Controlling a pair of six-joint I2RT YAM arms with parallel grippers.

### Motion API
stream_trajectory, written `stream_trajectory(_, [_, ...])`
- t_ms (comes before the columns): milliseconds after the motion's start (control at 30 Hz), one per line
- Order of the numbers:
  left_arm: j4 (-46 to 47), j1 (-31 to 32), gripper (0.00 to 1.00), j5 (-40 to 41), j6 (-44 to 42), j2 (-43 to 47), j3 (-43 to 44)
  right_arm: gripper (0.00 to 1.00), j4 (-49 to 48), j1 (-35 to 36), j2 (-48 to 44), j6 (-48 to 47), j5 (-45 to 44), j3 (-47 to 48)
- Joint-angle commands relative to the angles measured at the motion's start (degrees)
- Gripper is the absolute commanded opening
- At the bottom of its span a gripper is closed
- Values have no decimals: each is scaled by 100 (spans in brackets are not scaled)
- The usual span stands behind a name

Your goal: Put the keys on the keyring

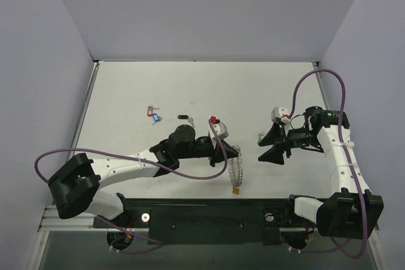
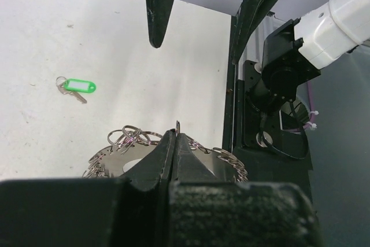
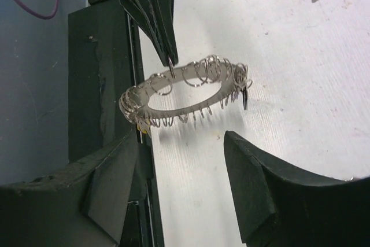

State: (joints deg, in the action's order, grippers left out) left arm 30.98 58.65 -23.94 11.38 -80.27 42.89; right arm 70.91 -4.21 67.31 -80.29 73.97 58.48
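Keyring (image 3: 173, 107) pinched by one loop in closed left gripper (image 2: 175, 137), held tilted; right gripper (image 3: 182, 157) pointed at it nearby, jaws spread, nothing gripped. Yellow tag (image 1: 236, 189) unreadable.

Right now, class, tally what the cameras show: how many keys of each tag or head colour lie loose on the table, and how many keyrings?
blue-tagged key: 1
red-tagged key: 1 (tiny, colour faint)
black-headed key: 1
green-tagged key: 1
keyring: 1
Total: 5
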Motion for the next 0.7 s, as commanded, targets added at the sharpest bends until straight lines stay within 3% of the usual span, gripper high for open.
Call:
stream_trajectory(0, [5,-196,0,-303,-197,372,123,57,186,-316,203,302,21,163])
stream_trajectory(200, [-171,-363,0,-488,-215,635,114,50,125,-651,598,1049,-540,514])
stream_trajectory(367, [-102,-381,0,-375,-180,924,-105,45,-322,-696,1117,2706,-1524,805])
stream_trajectory(500, [-57,-416,0,-251,-145,1223,-281,44,-2158,-634,978,5095,-2858,508])
stream_trajectory(667, [-154,-495,0,-181,-136,1601,-396,43,-3995,-476,1126,6683,-3459,103])
